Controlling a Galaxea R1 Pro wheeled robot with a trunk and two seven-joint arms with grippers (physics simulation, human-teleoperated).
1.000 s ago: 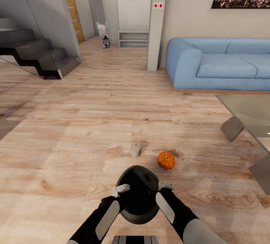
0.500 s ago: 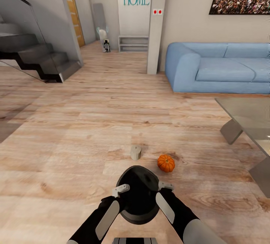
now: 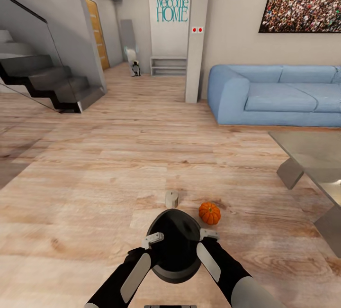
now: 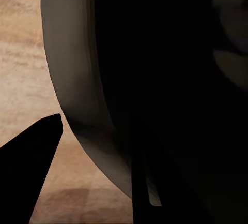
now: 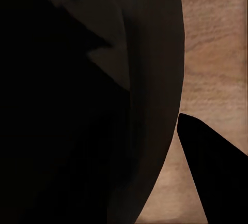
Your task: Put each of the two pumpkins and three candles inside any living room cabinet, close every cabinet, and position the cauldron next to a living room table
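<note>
I hold a black round cauldron [image 3: 174, 246] low in front of me, over the wooden floor. My left gripper [image 3: 152, 240] is shut on its left rim and my right gripper [image 3: 210, 235] on its right rim. In both wrist views the cauldron wall [image 4: 77, 79] [image 5: 155, 79] stands between the fingers. Just beyond the cauldron a beige candle [image 3: 171, 199] stands on the floor. To its right lies an orange pumpkin [image 3: 209, 213]. The cabinet is out of view.
A glass-topped low table [image 3: 308, 149] stands at the right, with a blue sofa [image 3: 274, 95] behind it. A grey pillar [image 3: 196, 38] rises at the centre back, and dark stairs [image 3: 52, 80] are at the left. Open wooden floor [image 3: 94, 156] lies ahead and to the left.
The whole picture has shifted downward, so the camera has moved. The candle and pumpkin now show closer to the cauldron. Both grippers keep their hold on the cauldron.
</note>
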